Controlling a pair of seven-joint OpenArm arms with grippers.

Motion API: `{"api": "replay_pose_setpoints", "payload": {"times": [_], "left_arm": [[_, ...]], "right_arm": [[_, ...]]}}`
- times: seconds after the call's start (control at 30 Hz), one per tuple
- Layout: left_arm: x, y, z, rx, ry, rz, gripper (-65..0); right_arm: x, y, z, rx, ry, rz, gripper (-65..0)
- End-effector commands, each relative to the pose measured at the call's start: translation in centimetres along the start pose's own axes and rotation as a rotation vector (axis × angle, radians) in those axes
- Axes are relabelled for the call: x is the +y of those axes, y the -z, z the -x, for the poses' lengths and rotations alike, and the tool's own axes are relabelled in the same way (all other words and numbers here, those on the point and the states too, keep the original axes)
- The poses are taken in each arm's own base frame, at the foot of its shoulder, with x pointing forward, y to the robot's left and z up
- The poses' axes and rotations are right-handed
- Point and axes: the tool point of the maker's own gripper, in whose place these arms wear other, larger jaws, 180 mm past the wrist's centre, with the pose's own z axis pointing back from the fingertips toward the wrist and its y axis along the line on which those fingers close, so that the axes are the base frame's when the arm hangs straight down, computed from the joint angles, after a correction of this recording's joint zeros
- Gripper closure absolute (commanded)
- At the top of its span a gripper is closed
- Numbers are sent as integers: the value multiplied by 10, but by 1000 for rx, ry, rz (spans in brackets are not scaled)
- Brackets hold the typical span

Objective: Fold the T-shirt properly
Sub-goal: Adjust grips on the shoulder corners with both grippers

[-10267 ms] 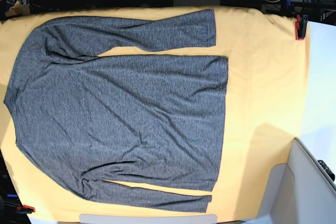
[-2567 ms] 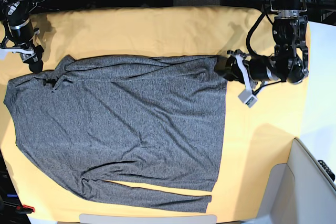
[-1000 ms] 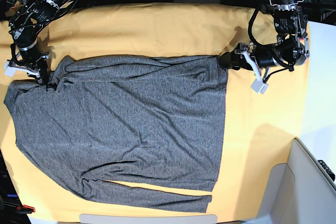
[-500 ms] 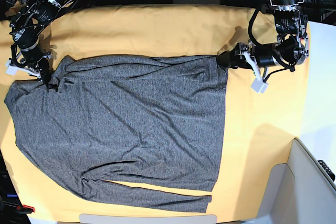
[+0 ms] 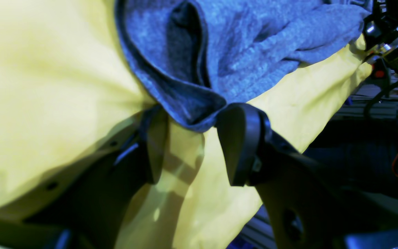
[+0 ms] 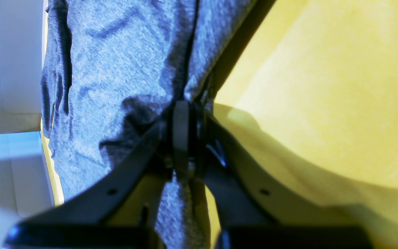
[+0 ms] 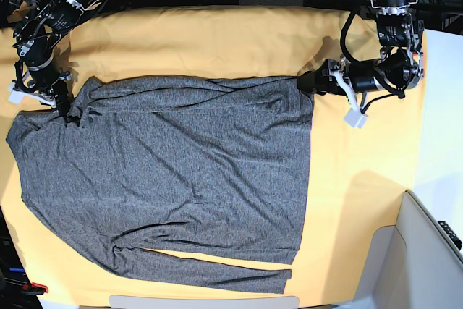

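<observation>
From the left wrist view, you see the left gripper [image 5: 188,148] with its jaws standing wide apart, nothing clamped. A folded grey edge of the T-shirt [image 5: 240,52] droops right at the mouth of the gap, touching the inner tip of one finger [image 5: 240,145]; the rest of the garment runs away ahead of the jaws, over the yellow-orange cloth [image 5: 47,86].

From the right wrist view, your right gripper [image 6: 182,138] is pinched tight together on a gathered ridge of the T-shirt [image 6: 116,62], the fabric bunching into creases where the jaws meet. The garment lies ahead and to one side; bare yellow-orange cloth [image 6: 323,103] lies to the other.

From the base view, the T-shirt [image 7: 181,171] lies flat with its long axis running across the table, one sleeve already folded in along the far edge, the near sleeve [image 7: 210,269] not yet folded. The right gripper [image 7: 61,106] sits at the shoulder end, the left gripper [image 7: 307,82] at the hem corner. Both are on the far edge, so that near sleeve is well apart from either arm. My judgement: the next fold turns on carrying both across the shirt's short axis toward it.
</observation>
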Motion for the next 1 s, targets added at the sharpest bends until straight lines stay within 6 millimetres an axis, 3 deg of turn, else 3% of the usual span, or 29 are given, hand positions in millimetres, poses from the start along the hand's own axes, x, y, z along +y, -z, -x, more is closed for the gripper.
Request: {"api": "replay_pose_setpoints", "payload": {"times": [0.0, 0.4, 0.5, 0.87, 0.97], "left_arm": [[-4, -3, -8, -8, 20, 4, -283], [-12, -4, -22, -31, 61, 9, -283], [-25, 7, -18, -4, 91, 34, -283], [-31, 17, -10, 40, 106, 48, -279], [-31, 16, -10, 36, 104, 47, -231]], "right_arm": [[11, -2, -12, -27, -17, -30, 0], [6, -3, -8, -17, -20, -20, 0], [6, -3, -8, -17, -20, -20, 0], [5, -3, -6, -9, -20, -18, 0], [8, -2, -4, -1, -25, -23, 0]]}}
